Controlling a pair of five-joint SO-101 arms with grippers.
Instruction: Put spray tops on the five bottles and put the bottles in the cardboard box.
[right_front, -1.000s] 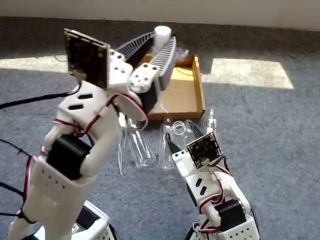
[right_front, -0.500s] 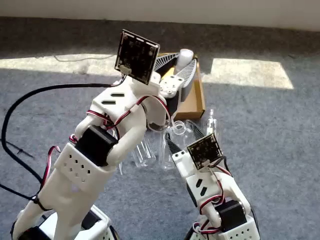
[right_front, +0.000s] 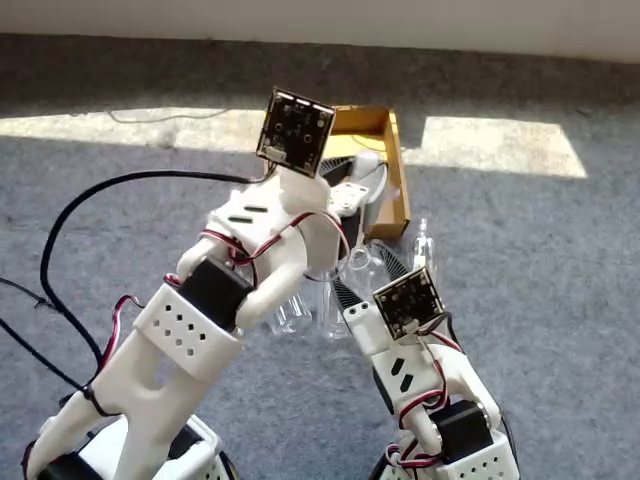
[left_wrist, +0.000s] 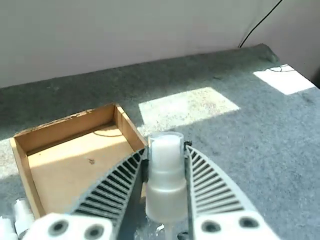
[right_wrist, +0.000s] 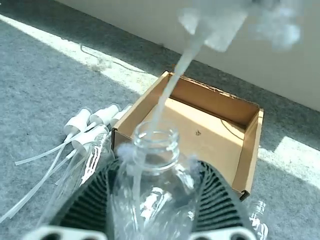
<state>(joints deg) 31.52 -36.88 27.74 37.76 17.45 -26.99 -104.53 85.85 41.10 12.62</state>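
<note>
My left gripper (left_wrist: 166, 152) is shut on a white spray top (left_wrist: 164, 176), held upright over the near edge of the cardboard box (left_wrist: 30, 150). My right gripper (right_wrist: 159, 167) is shut on a clear bottle (right_wrist: 150, 195), standing upright with its neck open. In the right wrist view the spray top (right_wrist: 215, 22) hangs above this bottle, and its dip tube (right_wrist: 167, 95) runs down into the neck. From above, the left gripper (right_front: 362, 182) with the spray top (right_front: 367, 163) is just over the right gripper (right_front: 360, 268) and its bottle (right_front: 357, 260).
Several loose spray tops (right_wrist: 89, 121) with long tubes lie on the grey carpet beside the box (right_wrist: 200, 125). Other clear bottles lie near the held one, to the left (right_front: 290, 308) and to the right (right_front: 421, 240). The box (right_front: 392, 165) holds nothing.
The left arm has swung down and to the right, carrying the spray top from over the far end of the box to just above the right gripper's bottle. The right arm stayed still.
</note>
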